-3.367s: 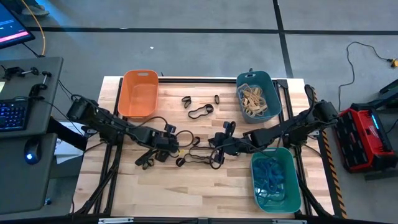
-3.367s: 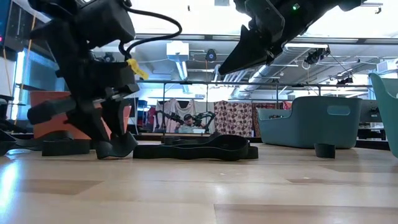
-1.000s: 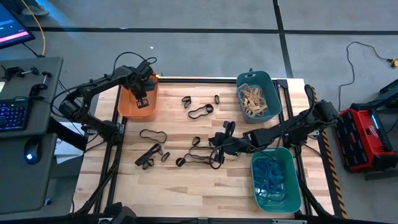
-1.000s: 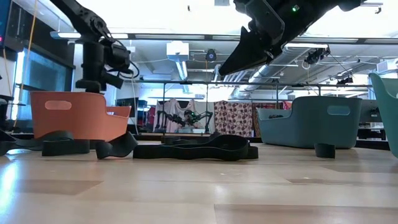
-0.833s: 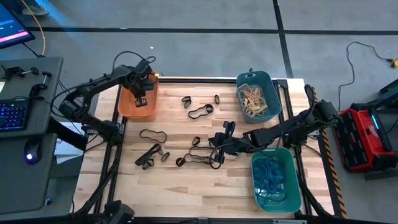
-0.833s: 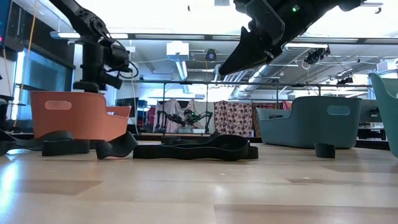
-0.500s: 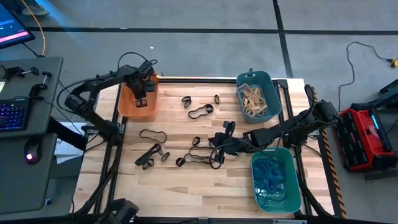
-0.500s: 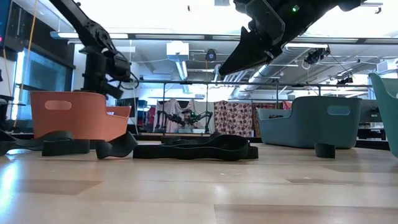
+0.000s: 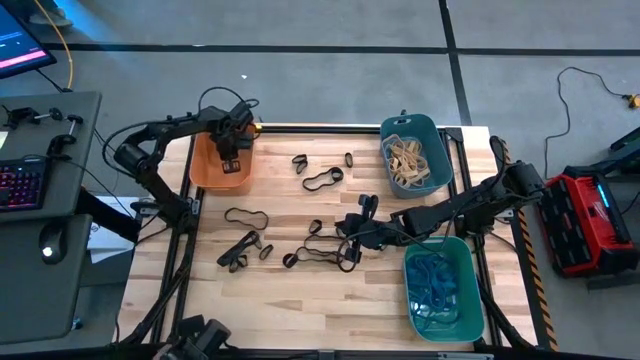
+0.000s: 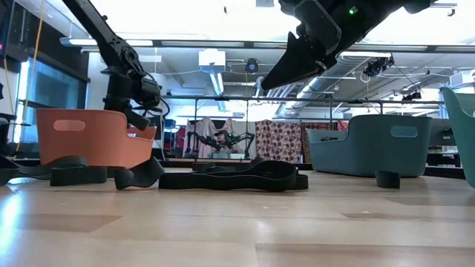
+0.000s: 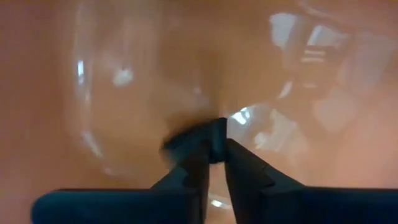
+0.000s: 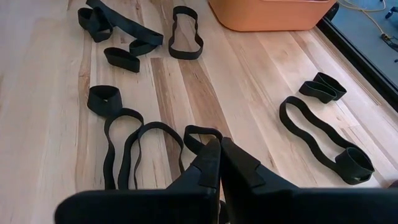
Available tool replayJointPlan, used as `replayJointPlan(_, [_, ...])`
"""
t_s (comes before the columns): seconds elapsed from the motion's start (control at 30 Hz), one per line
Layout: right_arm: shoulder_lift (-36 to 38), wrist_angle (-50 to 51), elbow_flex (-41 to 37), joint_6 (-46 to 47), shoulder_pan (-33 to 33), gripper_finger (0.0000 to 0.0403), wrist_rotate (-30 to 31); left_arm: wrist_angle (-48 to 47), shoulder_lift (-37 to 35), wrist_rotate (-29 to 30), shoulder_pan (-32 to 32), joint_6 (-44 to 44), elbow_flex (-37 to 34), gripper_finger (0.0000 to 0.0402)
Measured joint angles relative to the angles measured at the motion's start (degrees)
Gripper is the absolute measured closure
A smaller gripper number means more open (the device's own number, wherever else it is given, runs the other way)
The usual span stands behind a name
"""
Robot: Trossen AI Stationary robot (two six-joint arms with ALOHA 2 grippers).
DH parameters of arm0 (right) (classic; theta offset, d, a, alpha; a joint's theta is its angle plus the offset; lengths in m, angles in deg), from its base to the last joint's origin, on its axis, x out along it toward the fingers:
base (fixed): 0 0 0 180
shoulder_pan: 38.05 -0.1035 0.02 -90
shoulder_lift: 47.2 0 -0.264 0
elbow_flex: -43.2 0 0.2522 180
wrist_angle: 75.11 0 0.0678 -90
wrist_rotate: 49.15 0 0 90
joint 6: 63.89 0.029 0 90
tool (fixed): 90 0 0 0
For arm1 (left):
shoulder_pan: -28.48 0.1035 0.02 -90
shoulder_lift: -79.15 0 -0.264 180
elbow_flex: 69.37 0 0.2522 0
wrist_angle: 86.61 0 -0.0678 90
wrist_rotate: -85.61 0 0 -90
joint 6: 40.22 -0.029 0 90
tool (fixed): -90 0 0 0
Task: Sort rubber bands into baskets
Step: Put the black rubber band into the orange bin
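While the left arm reaches into a tub, the scene reads so:

Left end effector [image 9: 229, 150]: down inside the orange-salmon rounded plastic basket [image 9: 206, 166] at the bench's far left corner; fingers [image 11: 193, 168] a narrow slit apart, with a dark strip of band [image 11: 186, 134] at their tips; whether it is gripped, I cannot tell.

Right end effector [image 9: 345, 229]: low over mid-bench, fingers pressed together, nothing between them.

Black rubber band loops [image 12: 134, 149]: scattered on the light wooden bench [image 9: 300, 300], several just beside the right end effector.

Dark teal-blue plastic basket [image 9: 438, 150]: far right, holding tan bands [image 9: 408, 160].

Lighter green plastic basket [image 9: 468, 290]: near right, holding blue bands [image 9: 432, 290].
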Motion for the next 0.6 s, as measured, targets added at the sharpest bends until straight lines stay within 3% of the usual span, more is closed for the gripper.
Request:
replayJointPlan(0.13, [0.0, 0.0, 0.0, 0.0, 0.0, 0.0403, 0.0, -0.1, -2.5, 2.8, -0.3, 2.2, 0.0, 0.0321])
replayJointPlan(0.33, [0.0, 0.0, 0.0, 0.0, 0.0, 0.0403, 0.0, -0.3, -9.3, 2.6, -2.0, 4.7, 0.0, 0.0268])
replayJointPlan(0.6, [0.0, -0.1, 0.0, 0.0, 0.0, 0.0403, 0.0, -5.2, -20.8, 1.9, -6.9, 9.8, 0.0, 0.0243])
